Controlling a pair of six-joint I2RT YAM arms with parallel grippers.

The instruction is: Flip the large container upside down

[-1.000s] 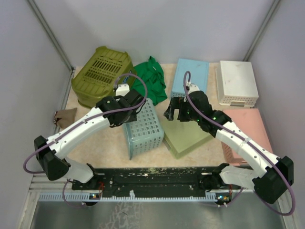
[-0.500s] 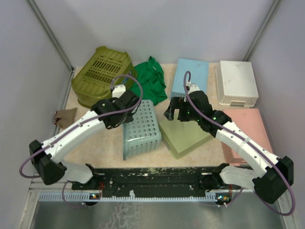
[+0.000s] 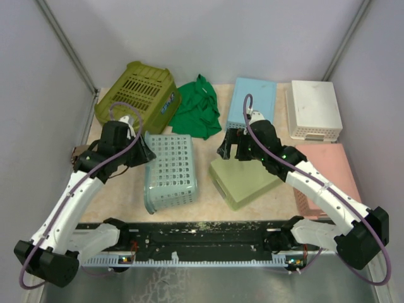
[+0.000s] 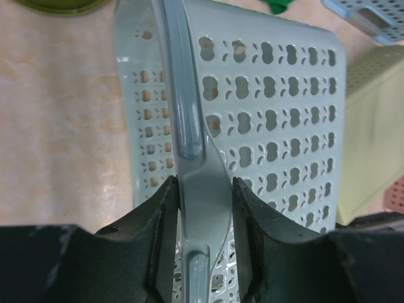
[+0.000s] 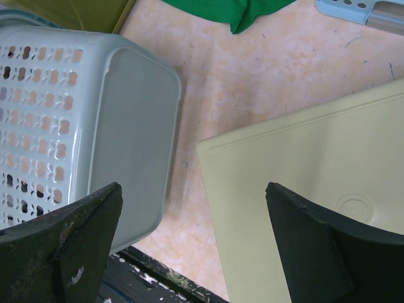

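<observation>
Left end effector point(image 3: 139, 151) pinched the pale grey perforated plastic basket's point(image 3: 172, 172) rim; the basket lay on its side, body rightward of it. Right end effector point(image 3: 231, 151) hovered spread.

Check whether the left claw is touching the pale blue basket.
Touching. The left wrist view shows the left claw closed on the pale blue basket at its rim, with both fingers pressed against the rim and no gap.
</observation>
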